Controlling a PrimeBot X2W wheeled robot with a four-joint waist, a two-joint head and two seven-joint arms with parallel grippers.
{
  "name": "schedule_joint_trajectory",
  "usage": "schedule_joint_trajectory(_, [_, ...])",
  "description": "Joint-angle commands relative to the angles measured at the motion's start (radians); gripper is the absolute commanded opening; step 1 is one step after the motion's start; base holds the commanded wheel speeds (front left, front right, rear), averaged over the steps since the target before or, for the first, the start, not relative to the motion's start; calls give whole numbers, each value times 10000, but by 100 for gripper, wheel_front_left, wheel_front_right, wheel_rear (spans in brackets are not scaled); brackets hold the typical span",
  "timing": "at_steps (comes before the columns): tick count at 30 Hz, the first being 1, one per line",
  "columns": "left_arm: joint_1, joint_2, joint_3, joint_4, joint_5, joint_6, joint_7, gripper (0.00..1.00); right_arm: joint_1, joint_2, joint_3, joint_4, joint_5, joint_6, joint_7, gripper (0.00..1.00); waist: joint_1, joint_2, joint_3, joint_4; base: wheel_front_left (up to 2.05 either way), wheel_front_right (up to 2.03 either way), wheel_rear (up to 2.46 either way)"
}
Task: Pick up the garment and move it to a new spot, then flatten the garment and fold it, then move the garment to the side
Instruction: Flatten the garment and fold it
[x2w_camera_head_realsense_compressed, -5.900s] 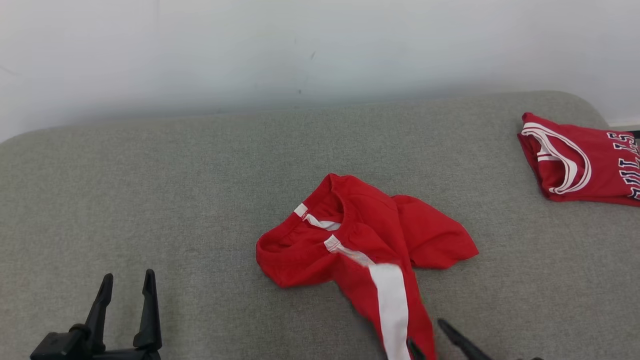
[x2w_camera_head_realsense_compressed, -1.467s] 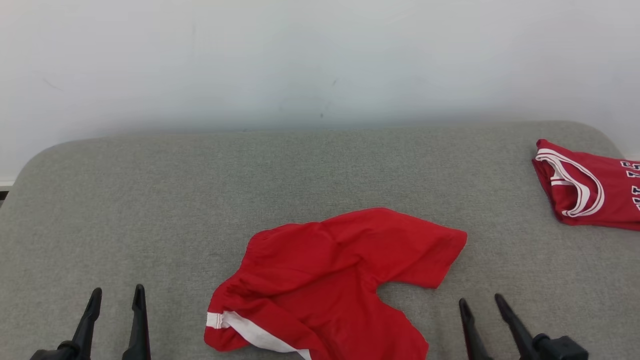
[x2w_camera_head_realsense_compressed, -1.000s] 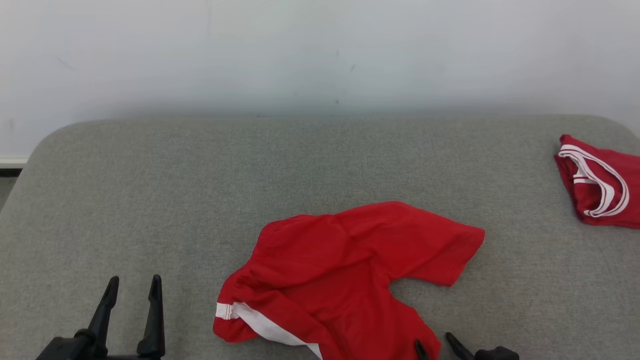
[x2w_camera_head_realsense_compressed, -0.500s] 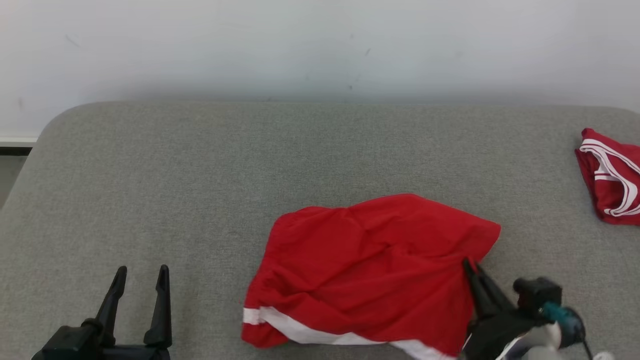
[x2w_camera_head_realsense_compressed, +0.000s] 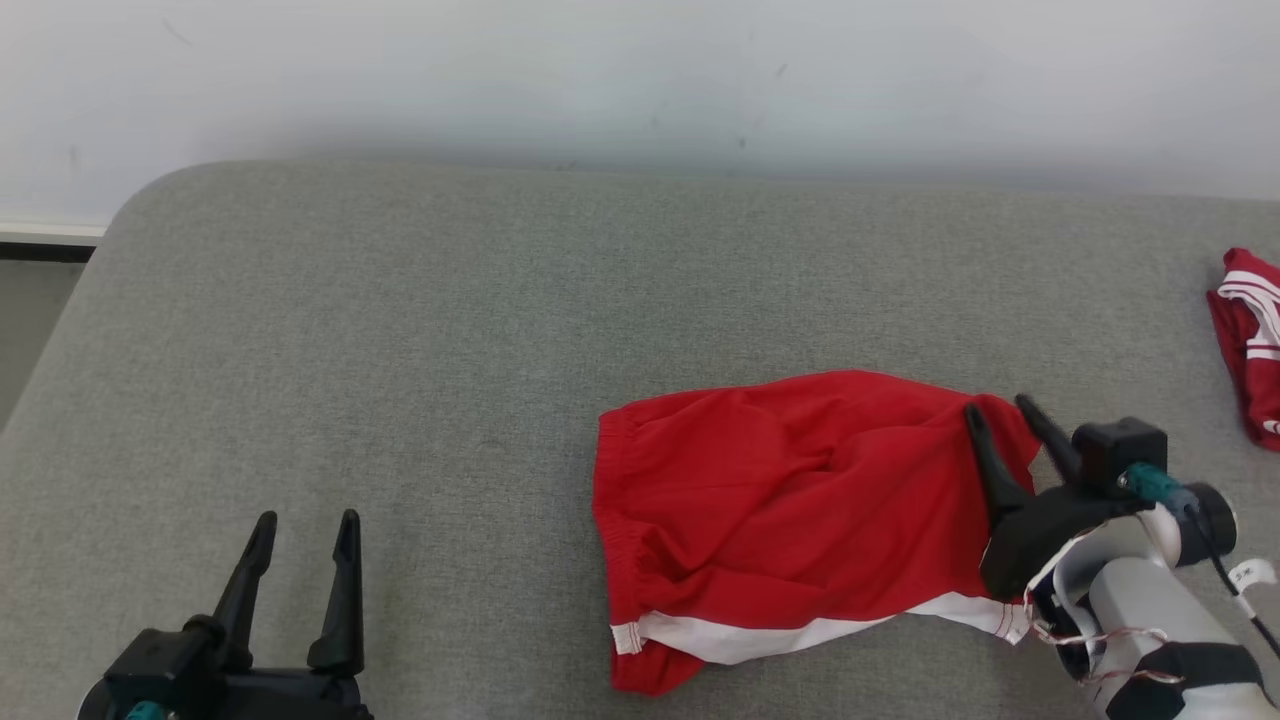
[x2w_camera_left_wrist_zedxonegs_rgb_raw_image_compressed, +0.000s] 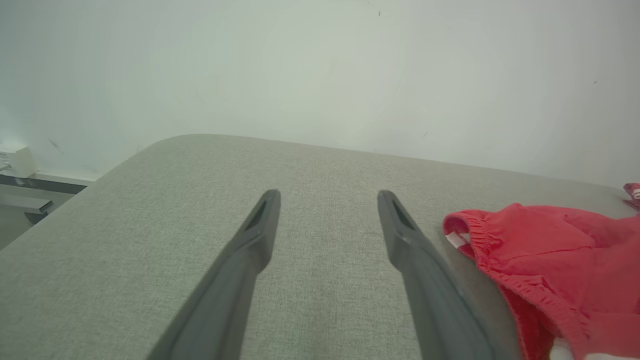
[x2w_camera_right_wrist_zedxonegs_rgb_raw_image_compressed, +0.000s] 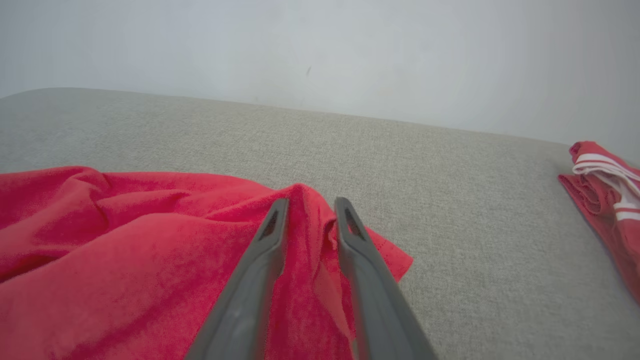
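Jersey in red and white lay at the right edge of the grey table, well apart. The garment, wrinkled red shorts with a white stripe, lay centre-right. The left gripper stood wide open and empty. The right gripper, jaws narrow, straddled a corner fold; whether it pinched was unclear.

Place: you are in a plain indoor room | Evidence: broad grey fabric cushion near, bare white wall far behind.
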Motion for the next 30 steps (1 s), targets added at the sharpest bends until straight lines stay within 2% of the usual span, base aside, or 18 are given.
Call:
schedule_joint_trajectory(1, [-75, -2, 88, 4, -25, 8, -2, 100, -199, -96, -35, -36, -149, -29, -88, 100, -2, -2, -34, -92, 0, 0, 0])
schedule_joint_trajectory(3, [-28, 3, 146, 20, -29, 8, -2, 100, -109, 23, -286, -217, -43, -29, -113, 100, -2, -2, -103, -219, 0, 0, 0])
schedule_joint_trajectory(7, [94, 58, 280, 40, -42, 8, -2, 100, 635, 98, -858, -1440, 10, -29, -120, 100, -2, -2, -367, -487, 0, 0, 0])
schedule_joint_trajectory(18, [546, 51, 576, 6, 103, 7, -2, 100, 3574, 643, -1991, -5408, -440, -29, -126, 100, -2, -2, -935, -1170, 0, 0, 0])
schedule_joint_trajectory(23, [728, 67, 591, 254, -15, 7, -2, 100, 4658, 1034, -2164, -6472, -548, -29, -113, 100, -2, -2, -1103, -1311, 0, 0, 0])
schedule_joint_trajectory(30, [928, 94, 514, 267, 74, 7, -2, 100, 5769, 1464, -2264, -7254, -716, -29, -114, 100, -2, -2, -1250, -1352, 0, 0, 0])
